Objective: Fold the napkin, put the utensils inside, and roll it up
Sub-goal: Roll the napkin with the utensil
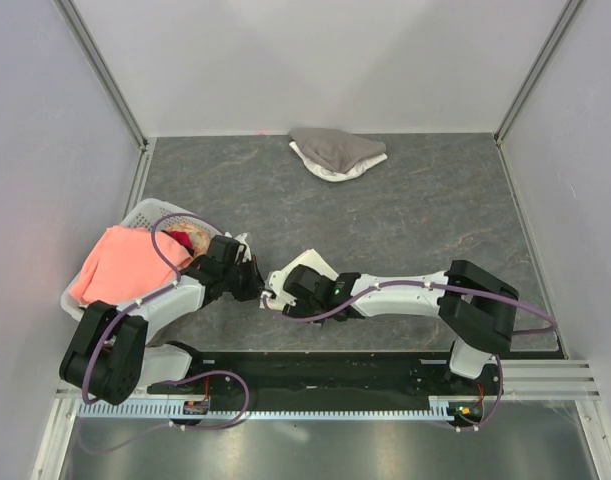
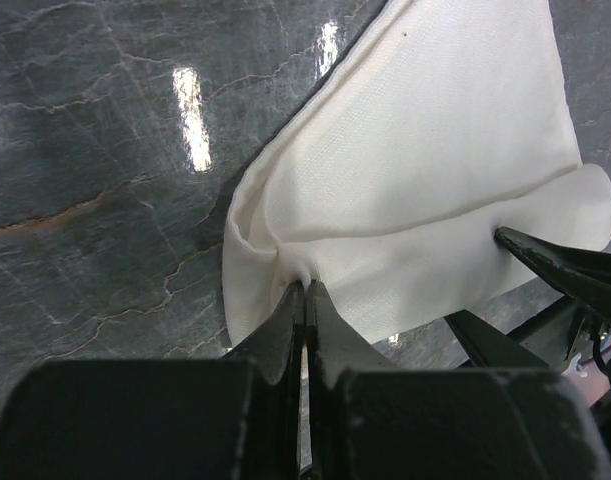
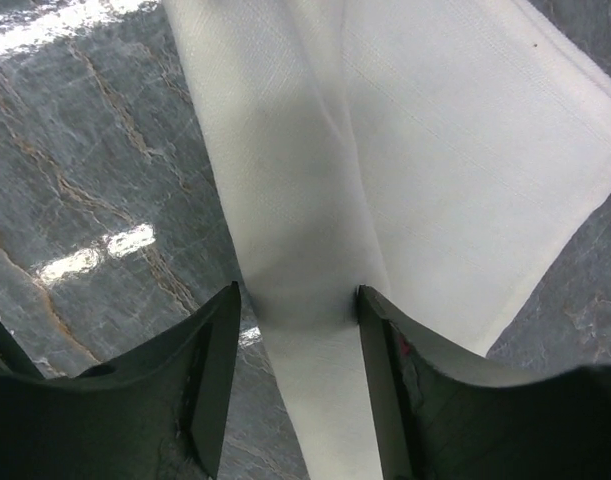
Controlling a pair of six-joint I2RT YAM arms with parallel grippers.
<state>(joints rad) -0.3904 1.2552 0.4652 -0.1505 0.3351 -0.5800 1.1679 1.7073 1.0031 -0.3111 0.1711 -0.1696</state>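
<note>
Low over table [image 2: 95, 180], left gripper [image 2: 305, 292] pinched tight on near edge of napkin [image 2: 425, 170]. Right gripper [image 3: 297, 300] spread wide, astride cloth strip; pads possibly touched it, unclear. Rest of napkin lay on table beyond fingers.

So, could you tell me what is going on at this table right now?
Both arms are working on the white napkin on the grey table. The left gripper is shut on one edge, bunching the cloth. The right gripper is open, straddling a ridge of the same napkin. The napkin is already turned over along its near edge, so this looks like the rolling stage.
</note>
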